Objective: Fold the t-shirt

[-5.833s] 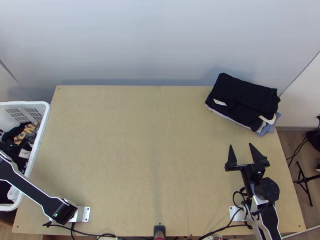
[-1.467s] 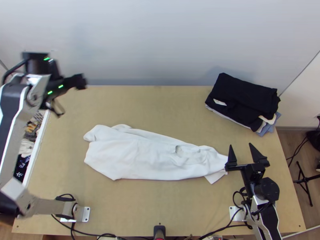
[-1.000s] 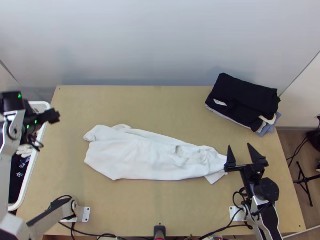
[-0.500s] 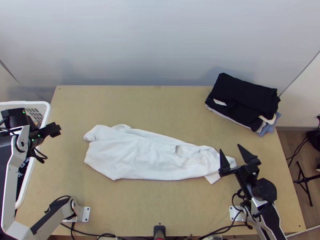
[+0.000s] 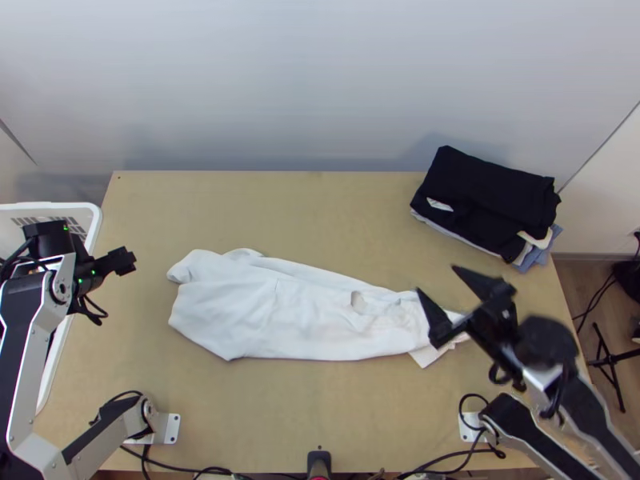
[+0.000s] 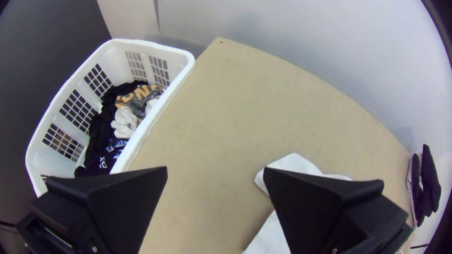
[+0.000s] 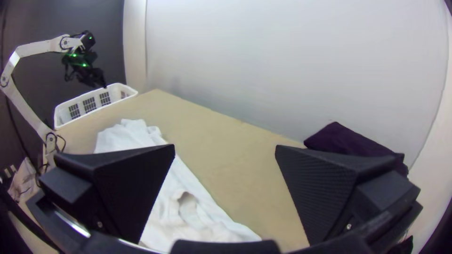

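A white t-shirt [image 5: 280, 312] lies loosely bunched lengthwise across the table, its neck opening toward the right. In the top view my left gripper [image 5: 120, 261] is by the basket's right rim, left of the shirt; my right gripper [image 5: 445, 293] is over the shirt's right end with its fingers apart. The left wrist view has my left gripper [image 6: 215, 171] open, part of the shirt [image 6: 294, 164] beyond one finger. Between the fingers of my right gripper [image 7: 225, 148], as its wrist view has it, is nothing held; the shirt [image 7: 186, 188] lies beyond.
A stack of folded clothes, black on top [image 5: 488, 196], sits at the table's back right. The white basket [image 6: 141, 136] with dark and white clothes stands at the left edge. Bare tabletop [image 5: 304, 216] lies behind the shirt.
The white shirt has appeared on the table since the earliest frame. My left arm has moved up beside the basket. My right gripper has moved left and turned toward the shirt.
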`<state>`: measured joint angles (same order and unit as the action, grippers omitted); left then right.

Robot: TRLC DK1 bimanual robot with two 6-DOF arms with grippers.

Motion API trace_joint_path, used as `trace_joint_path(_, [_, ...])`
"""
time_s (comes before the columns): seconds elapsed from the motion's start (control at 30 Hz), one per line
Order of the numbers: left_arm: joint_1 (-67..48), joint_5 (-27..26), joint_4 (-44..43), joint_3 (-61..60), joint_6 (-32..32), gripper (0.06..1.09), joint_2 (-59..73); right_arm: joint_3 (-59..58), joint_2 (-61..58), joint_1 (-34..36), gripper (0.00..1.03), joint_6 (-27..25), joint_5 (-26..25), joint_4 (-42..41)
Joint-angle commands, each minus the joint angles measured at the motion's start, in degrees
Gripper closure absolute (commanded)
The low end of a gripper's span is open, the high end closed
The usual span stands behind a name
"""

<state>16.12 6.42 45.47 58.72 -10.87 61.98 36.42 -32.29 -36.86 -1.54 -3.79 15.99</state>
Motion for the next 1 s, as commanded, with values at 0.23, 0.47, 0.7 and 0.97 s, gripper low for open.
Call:
trace_joint_path(0.23, [1.4, -2.0, 0.4, -0.4, 1.3, 0.1, -1.4, 51.0, -54.5, -19.7, 0.04, 12.2, 0.5, 25.7])
trace_joint_path(0.47, [1.8, -2.0, 0.8, -2.0, 1.2, 0.1, -2.6, 66.5, -72.5, -22.4, 0.04, 29.4, 1.1, 34.3])
trace_joint_path(0.7, [2.0, -2.0, 1.2, -2.6, 1.2, 0.1, -3.1, 74.2, -82.7, -23.5, 0.04, 34.8, 1.5, 38.4])
trace_joint_path(0.97, [2.0, -2.0, 1.2, -2.6, 0.9, 0.1, -3.3, 76.3, -89.0, -22.4, 0.12, 34.3, 1.4, 38.9])
